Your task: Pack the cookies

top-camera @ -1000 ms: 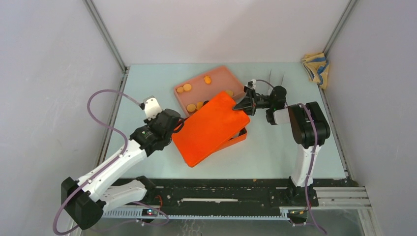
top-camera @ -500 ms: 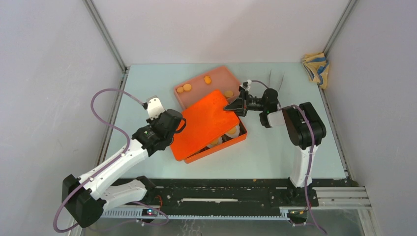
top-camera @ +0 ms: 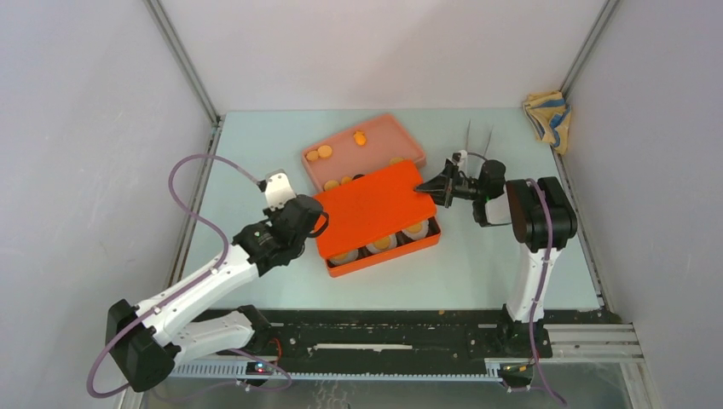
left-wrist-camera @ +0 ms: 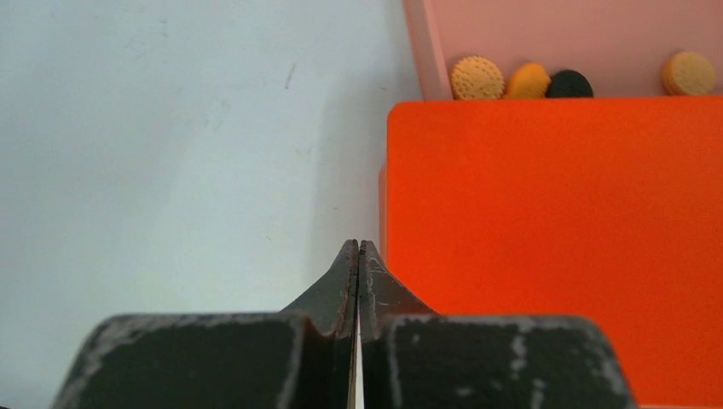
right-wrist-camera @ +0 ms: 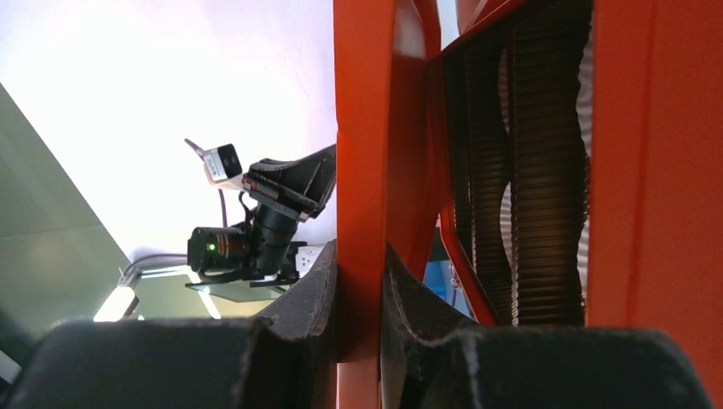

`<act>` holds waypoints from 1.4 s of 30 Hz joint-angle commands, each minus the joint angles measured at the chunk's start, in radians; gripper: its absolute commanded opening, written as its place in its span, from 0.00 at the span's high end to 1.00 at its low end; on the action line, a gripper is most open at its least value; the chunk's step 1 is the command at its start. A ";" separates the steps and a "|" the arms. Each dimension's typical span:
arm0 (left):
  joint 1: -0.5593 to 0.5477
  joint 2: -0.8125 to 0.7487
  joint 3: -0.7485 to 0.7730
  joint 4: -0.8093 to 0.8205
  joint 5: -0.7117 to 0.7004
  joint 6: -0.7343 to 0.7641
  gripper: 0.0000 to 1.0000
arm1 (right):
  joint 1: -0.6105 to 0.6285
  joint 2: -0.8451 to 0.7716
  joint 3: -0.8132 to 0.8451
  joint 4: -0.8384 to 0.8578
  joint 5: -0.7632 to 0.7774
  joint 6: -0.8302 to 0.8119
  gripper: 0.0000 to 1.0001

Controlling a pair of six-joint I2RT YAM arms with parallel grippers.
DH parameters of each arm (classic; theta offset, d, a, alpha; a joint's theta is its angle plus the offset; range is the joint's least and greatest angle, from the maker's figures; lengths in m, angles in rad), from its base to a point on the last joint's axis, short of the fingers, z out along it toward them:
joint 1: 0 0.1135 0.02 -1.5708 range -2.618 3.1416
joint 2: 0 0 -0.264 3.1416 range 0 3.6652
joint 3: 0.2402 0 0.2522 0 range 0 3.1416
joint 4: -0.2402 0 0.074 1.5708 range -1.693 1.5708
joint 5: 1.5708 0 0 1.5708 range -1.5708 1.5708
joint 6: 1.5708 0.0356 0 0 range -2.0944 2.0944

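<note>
Since half a second ago the orange lid (top-camera: 371,200) has swung round to the right over the orange box (top-camera: 388,253), and both arms have shifted with it. The right gripper (top-camera: 429,187) is clamped on the lid's right edge, its two fingers (right-wrist-camera: 311,290) squeezing the thin rim between them; just past those fingers, ribbed paper cups (right-wrist-camera: 529,196) show inside the box. The left gripper (left-wrist-camera: 358,247) has its fingers pressed fully together with nothing between them, the tips just beside the lid's left edge, over the pale table (left-wrist-camera: 170,128). Whether they touch the lid I cannot tell. On the near side of both grippers, the box's front row lies uncovered, with orange cookies (top-camera: 381,243) sitting in cups there. Beyond the left fingertips, past the lid's far edge, more cookies (left-wrist-camera: 477,77), pale, orange and one black, lie in the pink tray (left-wrist-camera: 554,34).
</note>
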 commanded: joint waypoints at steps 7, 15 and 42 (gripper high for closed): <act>-0.074 0.058 -0.032 0.020 0.054 -0.041 1.00 | -0.025 0.018 0.007 -0.166 -0.099 -0.153 1.00; -0.103 0.063 -0.039 0.034 0.076 -0.057 1.00 | -0.023 -0.129 -0.025 -0.557 -0.094 -0.449 1.00; -0.142 0.443 -0.127 0.351 0.342 -0.050 1.00 | -0.140 -0.184 0.051 -1.068 0.044 -0.793 0.58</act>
